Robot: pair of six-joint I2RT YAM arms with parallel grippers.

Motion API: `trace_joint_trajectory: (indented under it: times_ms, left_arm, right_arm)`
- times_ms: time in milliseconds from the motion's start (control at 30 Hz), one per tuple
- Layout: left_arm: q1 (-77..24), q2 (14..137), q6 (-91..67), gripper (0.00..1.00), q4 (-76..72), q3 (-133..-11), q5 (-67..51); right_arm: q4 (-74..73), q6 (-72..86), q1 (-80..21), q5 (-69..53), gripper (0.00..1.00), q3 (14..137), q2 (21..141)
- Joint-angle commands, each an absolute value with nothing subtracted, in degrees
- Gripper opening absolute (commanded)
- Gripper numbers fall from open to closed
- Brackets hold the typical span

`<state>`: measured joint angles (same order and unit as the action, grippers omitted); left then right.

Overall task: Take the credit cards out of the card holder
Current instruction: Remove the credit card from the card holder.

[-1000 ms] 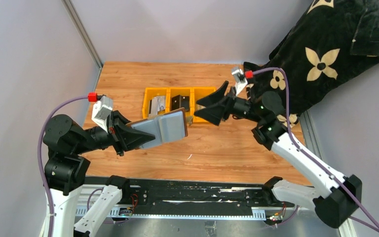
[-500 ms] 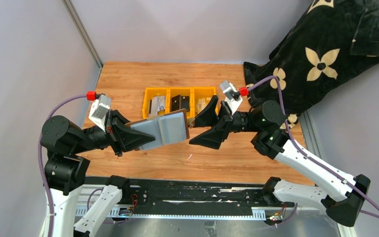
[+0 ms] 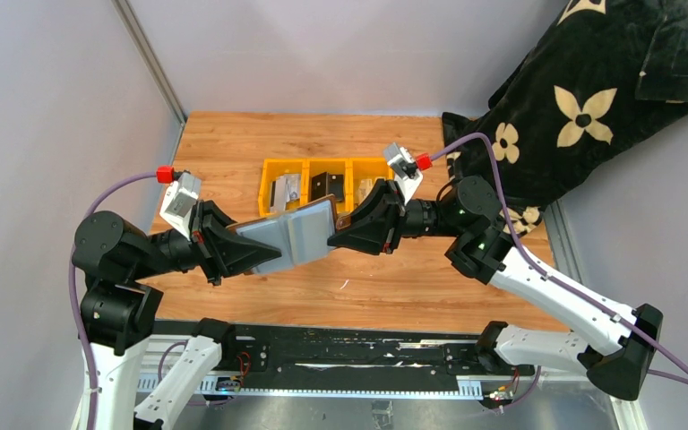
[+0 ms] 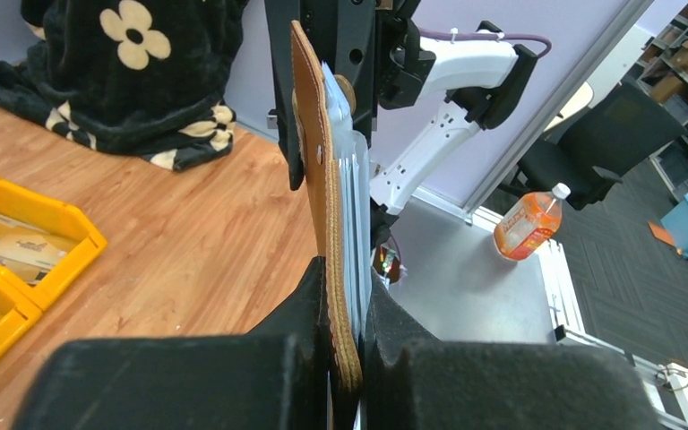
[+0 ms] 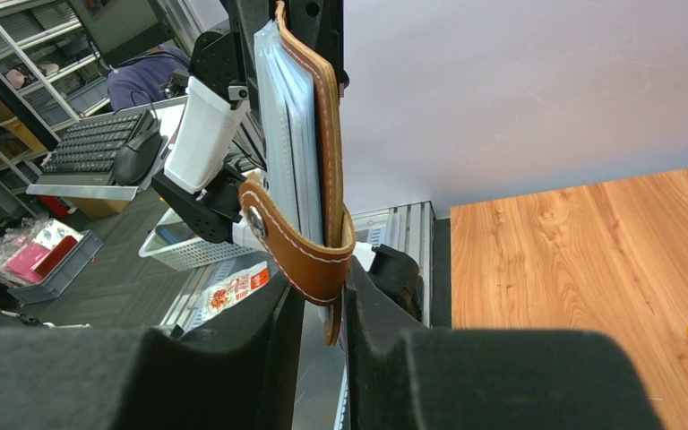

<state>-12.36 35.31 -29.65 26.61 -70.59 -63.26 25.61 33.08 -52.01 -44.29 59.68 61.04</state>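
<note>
I've got the card holder held up off the surface between both arms, on the near side of the yellow bins. My left pincer is clamped on its left end, with brown leather on one face and grey sleeves on the other. My right pincer is closed over its right edge, where the brown tab loops round. Credit cards lie in the bins: grey in the left compartment, black in the middle.
</note>
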Motion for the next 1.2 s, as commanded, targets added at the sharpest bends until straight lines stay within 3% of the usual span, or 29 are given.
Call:
trace_joint_trajectory:
  times_ms: [0, 233, 433, 767, 1033, 1167]
  left_arm:
    - [-12.7, 34.5, -30.5, 0.0, 24.5, -71.2, -64.3]
    - [-12.7, 34.7, -30.6, 0.0, 24.3, -71.3, -64.5]
    - [-12.7, 35.0, -30.4, 0.0, 24.6, -71.7, -65.1]
    - [-12.7, 34.9, -30.3, 0.0, 24.8, -71.7, -65.1]
    - [-12.7, 34.9, -28.0, 0.0, 26.8, -72.2, -64.8]
    - [-12.7, 34.8, -26.1, 0.0, 28.5, -72.7, -63.8]
  right_arm:
    - [26.5, 32.4, -53.2, -43.7, 0.23, 61.3, 60.5]
    - [28.5, 33.2, -54.0, -46.9, 0.22, 61.3, 60.7]
    - [34.5, 36.4, -54.6, -53.1, 0.0, 61.1, 60.4]
    - [29.4, 32.9, -57.2, -49.7, 0.0, 63.8, 61.7]
    - [16.1, 23.3, -62.3, -37.6, 0.17, 68.3, 62.4]
    - [9.8, 18.9, -64.5, -28.1, 0.35, 69.9, 62.3]
